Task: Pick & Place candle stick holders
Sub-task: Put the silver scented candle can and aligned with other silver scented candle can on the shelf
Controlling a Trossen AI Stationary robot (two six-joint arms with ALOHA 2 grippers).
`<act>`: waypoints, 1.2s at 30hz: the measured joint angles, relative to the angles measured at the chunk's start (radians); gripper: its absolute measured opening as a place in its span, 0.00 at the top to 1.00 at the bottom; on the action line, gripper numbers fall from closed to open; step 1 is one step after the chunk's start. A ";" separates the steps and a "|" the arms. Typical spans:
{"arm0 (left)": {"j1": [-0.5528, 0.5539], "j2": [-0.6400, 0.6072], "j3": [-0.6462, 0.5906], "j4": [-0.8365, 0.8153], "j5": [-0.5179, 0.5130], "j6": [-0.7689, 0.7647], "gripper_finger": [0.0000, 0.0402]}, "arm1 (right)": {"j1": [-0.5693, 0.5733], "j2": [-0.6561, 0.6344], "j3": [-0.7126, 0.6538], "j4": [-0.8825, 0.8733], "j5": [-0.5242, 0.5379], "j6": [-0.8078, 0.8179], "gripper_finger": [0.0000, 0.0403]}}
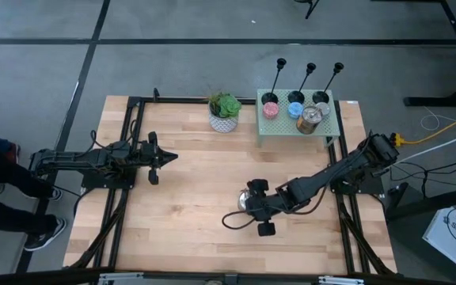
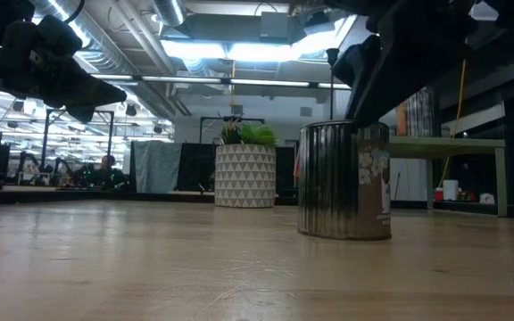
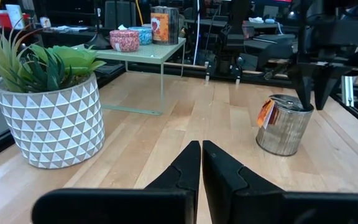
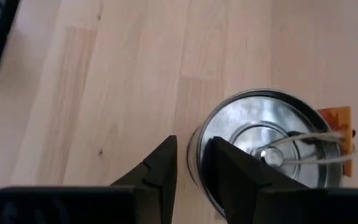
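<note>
Right now the right gripper [image 1: 253,207] hangs over a silver tin [image 2: 344,181] on the wooden table [image 1: 188,206], well in front of the green rack [image 1: 291,127] and toward the near edge. In the right wrist view its two dark fingers [image 4: 157,174] stand close together with one on each side of the tin's rim [image 4: 194,146], a narrow gap between them, not yet pinched on the tin wall, tin upright on the table. Tin is open-topped, shiny inside, orange label [image 4: 335,118] on its side

Left gripper [image 1: 167,157] is off to the left of the rack, past the potted plant [image 1: 225,112], hovering over bare table, fingertips [image 3: 191,163] pressed together, holding nothing

Candle stick holders: three black ones stand in a row along the far edge of the green rack, left holder [image 1: 276,77], middle holder [image 1: 306,79], right holder [image 1: 333,81], stems up with small knobs on top. Just in front of them on the rack sit a pink candle [image 1: 271,109], a blue candle [image 1: 294,109] and a second silver tin [image 1: 311,119]; whether the bases touch the candles I cannot tell

Potted plant in a white triangle-pattern pot sits just left of the rack. A person's legs and shoes [image 1: 42,232] show at the far left, off the table, well away from the rack
</note>
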 joint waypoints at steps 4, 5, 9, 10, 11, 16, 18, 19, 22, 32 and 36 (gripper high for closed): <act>0.000 0.000 0.000 0.000 0.000 0.000 0.98 | -0.007 0.000 0.000 -0.014 0.000 0.000 0.75; 0.000 0.000 0.000 0.000 0.000 0.000 0.98 | -0.008 0.000 0.001 -0.020 0.000 0.000 0.75; 0.000 0.000 0.000 0.000 0.000 0.000 0.98 | -0.011 -0.001 0.002 -0.043 0.001 0.024 0.75; 0.000 0.000 0.000 0.000 0.000 0.000 0.98 | -0.011 -0.001 0.003 -0.047 0.001 0.030 0.76; 0.000 0.000 0.000 0.000 0.000 0.000 0.98 | -0.012 -0.001 0.003 -0.048 0.002 0.031 0.77; 0.000 0.000 0.000 0.000 0.000 0.000 0.97 | -0.012 -0.002 0.003 -0.059 0.005 0.032 0.87; 0.000 0.000 0.000 0.000 0.000 0.000 0.97 | -0.012 -0.002 0.003 -0.060 0.013 0.034 0.92; 0.000 0.000 0.000 0.000 0.000 0.000 0.97 | -0.011 -0.002 0.003 -0.061 0.019 0.034 0.94; 0.000 0.000 0.000 0.000 0.000 0.000 0.97 | -0.016 -0.002 0.003 -0.063 0.026 0.040 0.98; 0.000 0.000 0.000 0.000 0.000 0.000 0.97 | -0.025 -0.004 0.003 -0.062 0.022 0.134 0.99; 0.000 0.000 0.000 0.000 0.000 0.000 0.98 | -0.022 -0.020 -0.001 -0.067 0.012 0.171 1.00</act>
